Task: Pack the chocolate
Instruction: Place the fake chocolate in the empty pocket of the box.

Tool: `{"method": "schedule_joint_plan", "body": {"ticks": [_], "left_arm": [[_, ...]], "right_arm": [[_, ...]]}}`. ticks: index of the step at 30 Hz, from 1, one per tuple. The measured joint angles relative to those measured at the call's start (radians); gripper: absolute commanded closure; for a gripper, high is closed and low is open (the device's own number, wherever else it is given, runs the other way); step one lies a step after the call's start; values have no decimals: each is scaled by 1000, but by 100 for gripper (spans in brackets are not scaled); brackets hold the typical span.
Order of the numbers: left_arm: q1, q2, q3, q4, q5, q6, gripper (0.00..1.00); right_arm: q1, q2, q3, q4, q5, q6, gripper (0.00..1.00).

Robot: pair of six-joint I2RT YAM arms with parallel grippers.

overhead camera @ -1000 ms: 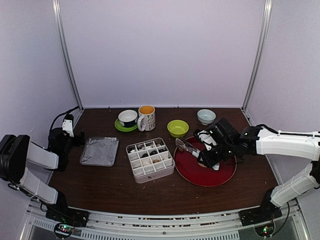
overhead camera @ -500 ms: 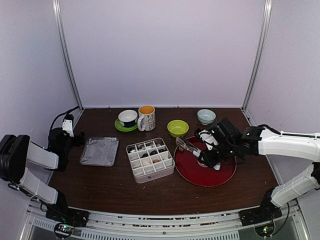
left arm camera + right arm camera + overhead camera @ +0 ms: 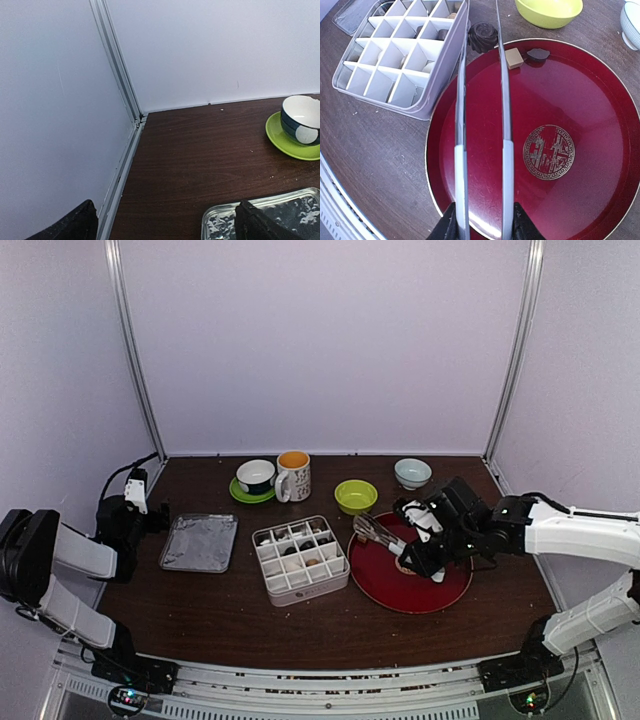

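Beware, with the right gripper (image 3: 482,227) clamped on the long silver metal tongs (image 3: 505,100) and the left gripper (image 3: 167,222) spread wide on nothing, of pinching the dark round chocolate (image 3: 482,36) off-centre between the tong arms at the far rim of the red round plate (image 3: 600,165) and popping it against the white divided box (image 3: 440,95), or of knocking the tan cube (image 3: 514,58) and dark flat piece (image 3: 538,54) just beside it.

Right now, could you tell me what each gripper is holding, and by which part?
The right gripper holds the metal tongs by their white handle end; the left gripper holds nothing.
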Motion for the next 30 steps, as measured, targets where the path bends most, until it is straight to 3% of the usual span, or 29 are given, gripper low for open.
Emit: {"method": "schedule_joint_plan", "body": {"ticks": [30], "left_arm": [[0,0,0,0,0,0,2]], "right_arm": [[0,-16,-10,-3,-30,-1,74]]}}
